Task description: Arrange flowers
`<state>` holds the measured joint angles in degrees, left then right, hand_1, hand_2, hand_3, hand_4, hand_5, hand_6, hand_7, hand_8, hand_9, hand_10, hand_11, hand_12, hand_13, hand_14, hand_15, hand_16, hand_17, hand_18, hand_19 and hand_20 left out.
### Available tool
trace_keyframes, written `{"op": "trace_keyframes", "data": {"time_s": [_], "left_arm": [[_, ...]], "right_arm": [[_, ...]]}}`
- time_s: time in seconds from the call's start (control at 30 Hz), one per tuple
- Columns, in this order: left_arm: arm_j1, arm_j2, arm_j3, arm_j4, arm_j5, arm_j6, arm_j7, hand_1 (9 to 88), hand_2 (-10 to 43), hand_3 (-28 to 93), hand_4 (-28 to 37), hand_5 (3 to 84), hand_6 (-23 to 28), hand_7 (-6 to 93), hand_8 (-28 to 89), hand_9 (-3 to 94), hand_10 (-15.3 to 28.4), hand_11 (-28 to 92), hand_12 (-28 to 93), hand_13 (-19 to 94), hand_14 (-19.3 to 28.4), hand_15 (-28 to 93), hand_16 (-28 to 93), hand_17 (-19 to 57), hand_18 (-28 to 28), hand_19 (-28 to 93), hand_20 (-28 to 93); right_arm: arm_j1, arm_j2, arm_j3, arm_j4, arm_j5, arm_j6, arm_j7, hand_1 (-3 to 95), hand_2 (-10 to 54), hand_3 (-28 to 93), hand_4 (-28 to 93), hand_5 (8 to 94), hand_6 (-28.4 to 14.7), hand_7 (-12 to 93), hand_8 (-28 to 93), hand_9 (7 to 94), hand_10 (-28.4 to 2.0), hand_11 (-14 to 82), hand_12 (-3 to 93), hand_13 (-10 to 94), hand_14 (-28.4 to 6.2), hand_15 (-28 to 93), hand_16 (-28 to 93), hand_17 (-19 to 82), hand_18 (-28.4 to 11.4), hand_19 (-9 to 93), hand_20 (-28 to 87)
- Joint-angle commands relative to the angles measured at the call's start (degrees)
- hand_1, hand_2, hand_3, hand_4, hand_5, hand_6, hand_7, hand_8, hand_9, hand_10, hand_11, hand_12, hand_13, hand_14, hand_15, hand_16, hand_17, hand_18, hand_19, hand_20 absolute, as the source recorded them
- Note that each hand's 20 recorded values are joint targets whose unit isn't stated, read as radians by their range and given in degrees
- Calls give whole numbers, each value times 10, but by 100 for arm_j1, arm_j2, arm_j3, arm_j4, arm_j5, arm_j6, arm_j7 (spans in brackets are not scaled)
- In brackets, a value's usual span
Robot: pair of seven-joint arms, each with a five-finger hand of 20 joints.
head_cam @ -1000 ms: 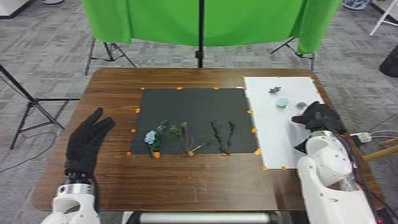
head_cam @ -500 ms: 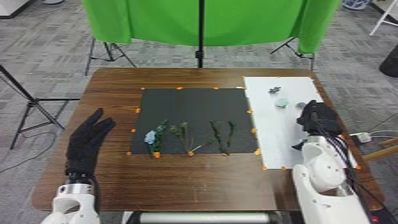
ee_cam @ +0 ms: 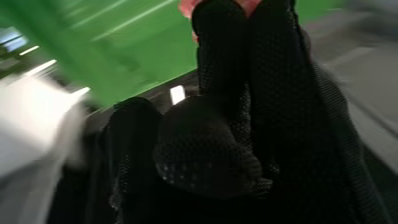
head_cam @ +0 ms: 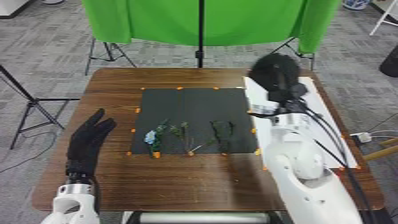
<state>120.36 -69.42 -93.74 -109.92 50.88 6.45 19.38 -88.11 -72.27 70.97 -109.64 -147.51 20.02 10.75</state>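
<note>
Lying side by side: flower stems on a black square mat (head_cam: pixel 191 105)

A blue-flowered stem with green leaves (head_cam: pixel 153 139) is placed at the mat's near left; beside it, toward the right, are set thin green stems (head_cam: pixel 185 137) and dark green stems (head_cam: pixel 222 137). All are carried by the brown wooden worktop (head_cam: pixel 187 182). The black-gloved left hand (head_cam: pixel 84 142) is held open, fingers straight. The right hand (head_cam: pixel 275 72) is raised over the white rectangular sheet (head_cam: pixel 256 92); whether the hand's opening is wide or narrow cannot be told.
</note>
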Motion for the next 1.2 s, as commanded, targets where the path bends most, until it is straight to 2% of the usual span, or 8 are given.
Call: {"op": "trace_keyframes", "data": {"time_s": [0.03,0.23,0.3,0.37,0.57,0.63,0.83,1.2], "left_arm": [[-49,30,69,44,35,-41,-21,220,-37,689,-221,450,35,64,-52,471,134,146,131,381,162,112,34,90,109,29,221],[-68,24,130,48,7,28,65,219,-36,687,-222,449,35,64,-51,471,134,145,131,380,162,111,34,90,110,30,221],[-236,33,184,146,-30,113,17,213,-30,684,-227,448,34,64,-51,471,134,145,132,379,162,111,34,90,109,30,221],[-159,46,208,85,-120,245,93,196,-18,686,-247,445,33,63,-52,469,134,144,131,378,162,109,32,90,109,30,221],[-91,92,189,24,-279,479,196,133,121,664,-281,437,45,45,-55,466,138,136,122,370,158,106,26,95,107,31,222],[-87,127,176,-16,-254,544,122,128,158,652,-282,437,49,42,-55,466,140,133,120,369,157,105,24,96,106,31,223],[-130,183,181,6,-251,465,124,129,195,638,-282,438,54,41,-55,468,141,133,117,368,153,106,21,96,104,33,224],[-100,162,170,-13,-195,399,104,134,130,659,-283,438,51,47,-53,469,139,143,123,375,159,109,23,94,104,36,223]], "right_arm": [[1054,-212,-1637,501,-16,-646,-611,709,-95,404,-94,837,3,185,109,937,-79,115,404,937,3,632,311,692,-89,932,621],[1545,-593,-2292,1174,-343,-1282,-810,707,-95,408,-101,836,5,188,105,937,-78,110,405,937,4,634,314,691,-89,932,627],[1723,-921,-2243,1653,-442,-1429,-1016,703,-95,413,-103,835,6,190,103,937,-78,109,406,937,4,634,315,691,-90,932,629],[1791,-1082,-2274,1853,-648,-1661,-1033,703,-95,414,-104,834,7,192,102,937,-78,109,405,937,4,634,316,691,-90,932,630],[1963,-1575,-2175,2506,-1402,-2044,-1347,703,-95,414,-108,830,9,194,100,937,-75,102,409,937,4,635,317,690,-90,932,632],[1998,-1731,-2095,2651,-1630,-2184,-1410,702,-95,416,-109,829,9,195,99,937,-75,100,410,937,3,635,317,690,-90,932,632],[2070,-2132,-1886,3002,-2255,-2404,-1641,697,-95,422,-115,826,11,196,96,937,-74,96,410,937,3,636,319,690,-90,932,634],[1977,-2502,-1400,3351,-3365,-2828,-1841,670,-95,447,-125,807,21,172,78,927,-75,77,412,937,2,628,329,684,-92,932,635]]}}
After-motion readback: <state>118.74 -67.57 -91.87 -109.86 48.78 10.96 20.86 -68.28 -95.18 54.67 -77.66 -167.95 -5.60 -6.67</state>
